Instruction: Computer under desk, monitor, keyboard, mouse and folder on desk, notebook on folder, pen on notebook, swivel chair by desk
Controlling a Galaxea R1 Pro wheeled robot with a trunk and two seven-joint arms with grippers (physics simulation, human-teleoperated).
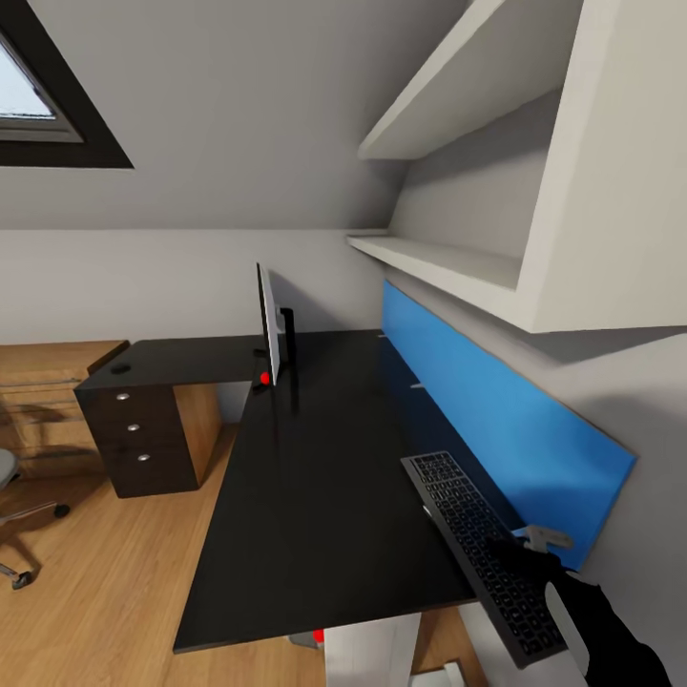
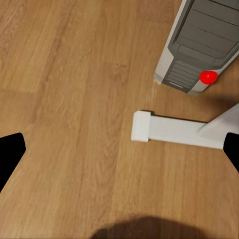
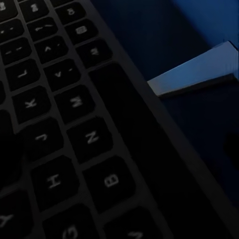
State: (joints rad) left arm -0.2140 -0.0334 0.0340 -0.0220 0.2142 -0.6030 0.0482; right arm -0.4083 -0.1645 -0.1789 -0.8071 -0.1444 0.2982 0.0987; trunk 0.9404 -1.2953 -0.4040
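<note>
— Where the right gripper (image 1: 536,555) meets the keyboard (image 1: 482,549), can you see how the fingers sit?
— They're wide apart over its middle, by the look of it; a pale bracket (image 1: 546,537) shows above the far long edge and the black wrist covers the keys below. The right wrist view sits so close on the keyboard (image 3: 74,129) that I read letters on the keys, but the fingers themselves are all but lost in the dark.
— Is the board flat?
— I can't tell. Its far end lies over the desk (image 1: 324,477) near the blue wall panel (image 1: 496,410), and its near end sticks out past the desk's front edge.
— Room to move?
— Plenty. The black top is bare from the keyboard up to the monitor (image 1: 269,324), which stands edge-on at the far corner with its red light low down. Shelves (image 1: 448,258) hang over the panel side.
— And the left gripper?
— Its black fingertips (image 2: 11,152) sit wide apart with nothing between them, hanging over wooden floor (image 2: 74,99). Beyond them stands a grey computer tower (image 2: 199,45) with a red light, just beside a white desk foot (image 2: 169,128).
— The chair?
— The swivel chair (image 1: 14,520) is cut off at the picture's edge, well apart from the desk, to the left of the drawer unit (image 1: 134,429).
</note>
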